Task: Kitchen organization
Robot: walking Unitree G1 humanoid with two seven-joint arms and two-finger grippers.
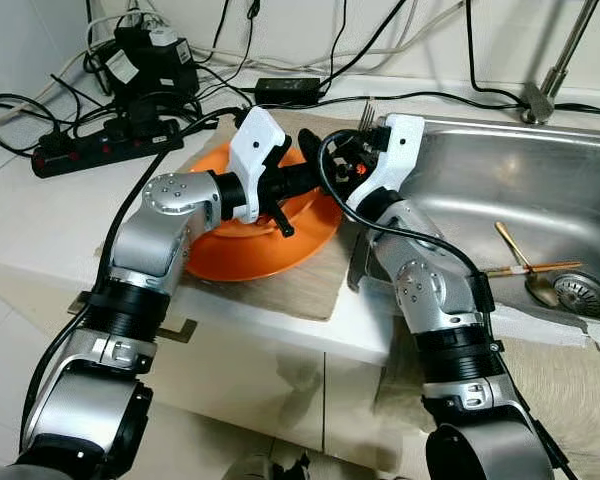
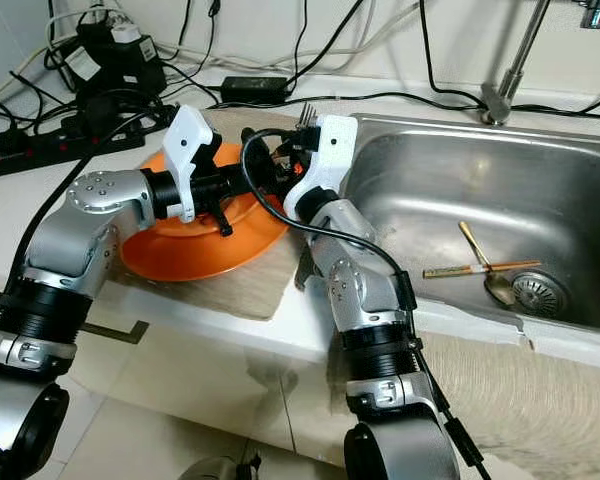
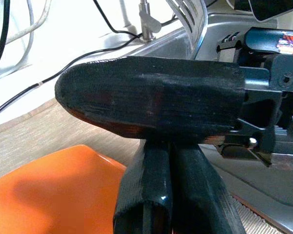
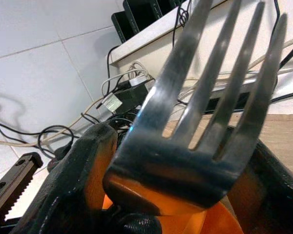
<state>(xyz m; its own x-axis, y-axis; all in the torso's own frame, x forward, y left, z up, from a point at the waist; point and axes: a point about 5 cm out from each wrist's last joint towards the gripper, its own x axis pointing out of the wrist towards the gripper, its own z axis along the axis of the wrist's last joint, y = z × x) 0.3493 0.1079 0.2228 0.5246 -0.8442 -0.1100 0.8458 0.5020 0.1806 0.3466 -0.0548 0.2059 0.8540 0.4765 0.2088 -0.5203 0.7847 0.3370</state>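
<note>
We see the right gripper (image 2: 298, 140) open around a fork (image 1: 366, 116), tines up, at the sink's (image 1: 540, 190) left rim. The left gripper (image 1: 298, 183), fingers pressed together on the fork, hovers over the orange plate (image 1: 242, 255), crowding the right one. The plate lies on a mat (image 1: 290, 285) near the counter edge. A spoon (image 1: 525, 268) and chopsticks (image 1: 515, 268) rest by the drain.

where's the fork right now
The fork is held in the left hand, tines up, above the counter between the orange plate and the sink's left rim, with the right hand beside it.
</note>
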